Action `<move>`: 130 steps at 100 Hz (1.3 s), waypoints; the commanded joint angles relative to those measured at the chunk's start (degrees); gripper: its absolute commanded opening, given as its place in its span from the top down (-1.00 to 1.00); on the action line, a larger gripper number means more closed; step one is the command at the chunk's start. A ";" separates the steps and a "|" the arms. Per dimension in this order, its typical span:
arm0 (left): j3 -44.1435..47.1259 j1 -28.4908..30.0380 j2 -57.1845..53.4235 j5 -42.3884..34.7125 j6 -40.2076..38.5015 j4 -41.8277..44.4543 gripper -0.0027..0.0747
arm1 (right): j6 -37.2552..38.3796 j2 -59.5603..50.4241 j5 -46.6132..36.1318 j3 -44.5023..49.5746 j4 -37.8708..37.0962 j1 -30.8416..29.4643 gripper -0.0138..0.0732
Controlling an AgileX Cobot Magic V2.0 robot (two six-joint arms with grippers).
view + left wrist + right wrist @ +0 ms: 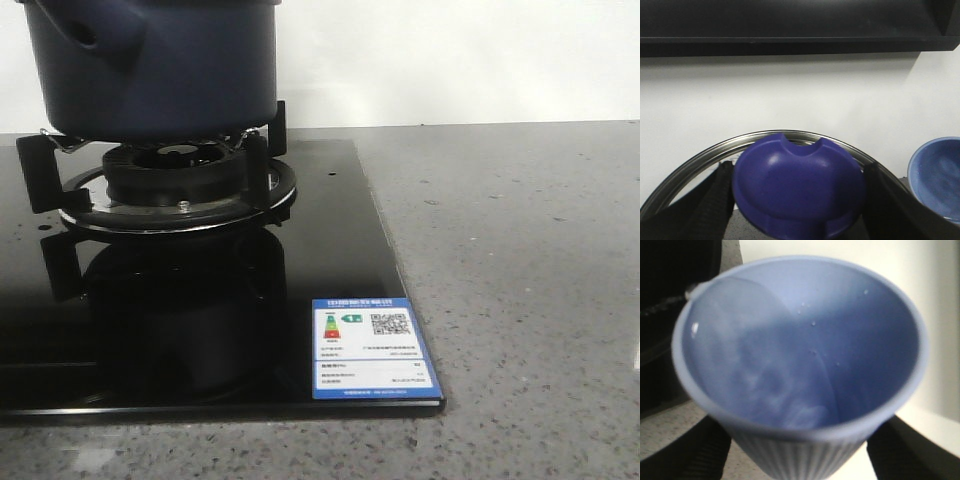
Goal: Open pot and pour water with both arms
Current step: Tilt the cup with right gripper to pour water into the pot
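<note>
The dark navy pot [150,70] stands on the gas burner [180,180] at the upper left of the front view; its top is cut off and neither gripper shows there. In the left wrist view my left gripper [797,205] is shut on the blue knob [797,185] of the lid, whose metal rim [700,157] arcs behind the fingers [715,200]. The light blue cup [937,177] shows beside it. In the right wrist view my right gripper [802,457] is shut on the ribbed light blue cup [800,340], which holds water and looks tilted.
The burner sits on a black glass hob [330,300] with a blue-and-white label sticker [368,350] at its front right corner. Grey speckled counter [520,280] lies to the right, with a white wall behind. A dark shelf [790,25] spans the left wrist view.
</note>
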 commanded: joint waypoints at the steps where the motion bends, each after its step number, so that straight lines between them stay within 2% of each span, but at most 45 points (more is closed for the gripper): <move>1: -2.20 0.31 -1.69 -6.03 0.06 -0.21 0.00 | -1.17 -2.92 -4.97 -2.16 -5.25 0.08 -0.08; 18: -2.20 0.31 -1.69 -6.03 0.06 -0.21 0.00 | -1.84 -2.92 -7.96 -2.16 -7.32 0.20 -0.08; 72: -2.20 0.31 -1.69 -6.03 0.06 -0.21 0.00 | -1.84 -2.92 -8.98 -2.16 -25.18 1.86 -0.08; 130: -2.20 0.31 -1.69 -6.03 0.06 -0.21 0.00 | -1.84 -2.92 -13.81 -2.16 -32.91 1.86 -0.08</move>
